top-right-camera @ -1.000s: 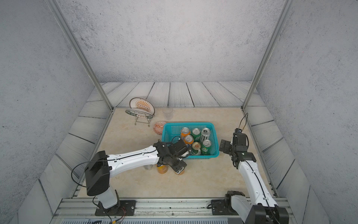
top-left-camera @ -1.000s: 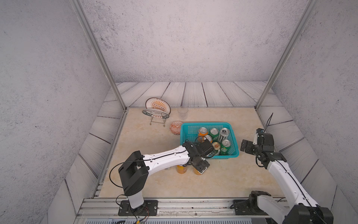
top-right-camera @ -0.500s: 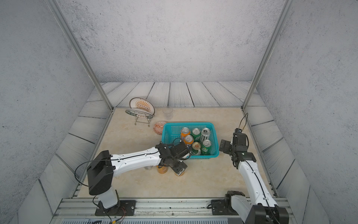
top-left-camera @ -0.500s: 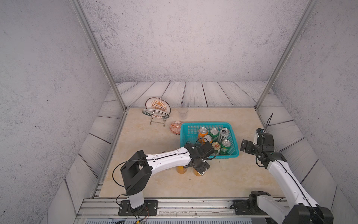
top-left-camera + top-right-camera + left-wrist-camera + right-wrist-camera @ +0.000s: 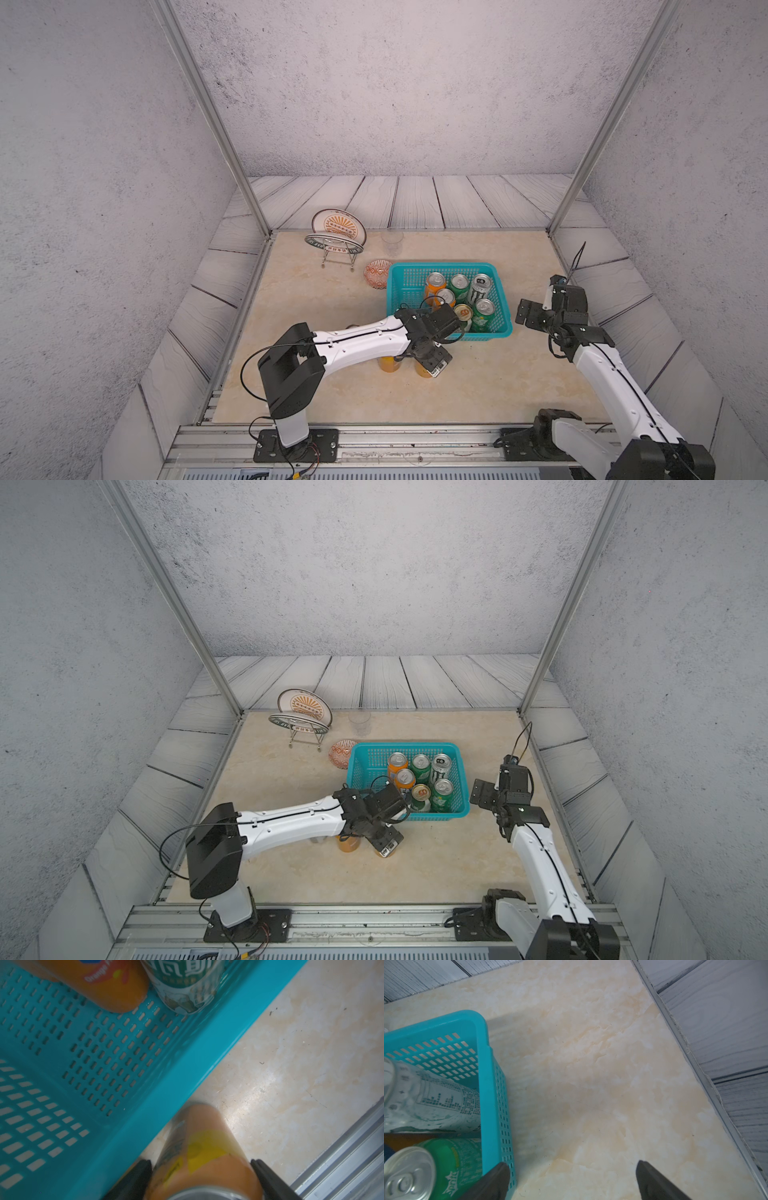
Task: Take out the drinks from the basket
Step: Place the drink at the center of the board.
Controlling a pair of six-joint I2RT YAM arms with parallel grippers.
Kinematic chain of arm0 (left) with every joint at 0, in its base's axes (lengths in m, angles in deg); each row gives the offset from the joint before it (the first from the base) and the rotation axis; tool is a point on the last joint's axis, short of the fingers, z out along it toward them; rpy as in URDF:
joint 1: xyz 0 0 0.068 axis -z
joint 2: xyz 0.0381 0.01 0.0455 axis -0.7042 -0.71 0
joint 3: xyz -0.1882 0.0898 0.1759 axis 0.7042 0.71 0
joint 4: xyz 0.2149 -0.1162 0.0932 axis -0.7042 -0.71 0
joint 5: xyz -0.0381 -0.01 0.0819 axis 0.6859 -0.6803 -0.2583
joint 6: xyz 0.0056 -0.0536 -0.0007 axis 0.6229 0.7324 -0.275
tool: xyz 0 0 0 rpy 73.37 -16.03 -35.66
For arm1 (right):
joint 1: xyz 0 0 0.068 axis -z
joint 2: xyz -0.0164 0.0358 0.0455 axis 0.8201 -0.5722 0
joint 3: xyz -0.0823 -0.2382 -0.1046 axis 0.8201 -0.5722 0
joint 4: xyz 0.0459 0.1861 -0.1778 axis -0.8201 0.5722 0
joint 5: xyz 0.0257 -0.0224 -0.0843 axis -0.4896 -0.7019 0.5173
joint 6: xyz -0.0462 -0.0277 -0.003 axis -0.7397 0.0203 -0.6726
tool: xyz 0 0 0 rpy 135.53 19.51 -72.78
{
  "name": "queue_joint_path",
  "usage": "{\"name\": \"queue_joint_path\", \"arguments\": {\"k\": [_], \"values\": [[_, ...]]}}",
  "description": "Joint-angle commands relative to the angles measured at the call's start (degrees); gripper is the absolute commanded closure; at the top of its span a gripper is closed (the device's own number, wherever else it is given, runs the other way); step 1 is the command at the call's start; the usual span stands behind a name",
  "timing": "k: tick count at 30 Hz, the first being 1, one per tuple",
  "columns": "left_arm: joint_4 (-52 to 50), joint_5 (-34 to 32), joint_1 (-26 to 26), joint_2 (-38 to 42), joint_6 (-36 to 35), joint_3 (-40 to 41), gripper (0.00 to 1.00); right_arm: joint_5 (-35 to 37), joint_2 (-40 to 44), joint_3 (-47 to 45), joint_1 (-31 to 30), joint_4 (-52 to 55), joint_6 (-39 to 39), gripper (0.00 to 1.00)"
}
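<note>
The turquoise basket holds several upright drinks: two orange cans, green cans and a silver-white can. In front of the basket an orange can stands on the table. Beside it stands another orange can, between the fingers of my left gripper. That gripper is open, with a thin gap at each finger. Right of the basket hovers my right gripper, open and empty; one fingertip is next to the basket wall.
A wire rack with patterned plates and a clear plastic cup stand at the back. An orange-patterned bowl touches the basket's left side. A metal rail runs along the front edge; a frame edge borders the table's right.
My left gripper's jaws have widened around the orange can in front of the basket, which now stands on the table. The right arm has not moved.
</note>
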Motion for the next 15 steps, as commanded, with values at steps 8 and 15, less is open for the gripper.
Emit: {"name": "queue_joint_path", "arguments": {"k": [8, 15], "values": [[-1.2, -1.4, -0.6, 7.9, -1.6, -1.5, 0.08, 0.0, 0.5, 1.3, 0.1, -0.1, 0.1, 0.01], [-2.1, -5.3, -0.9, 15.1, -4.5, -2.4, 0.01, -0.1, 0.5, 1.3, 0.1, 0.0, 0.1, 0.01]]}}
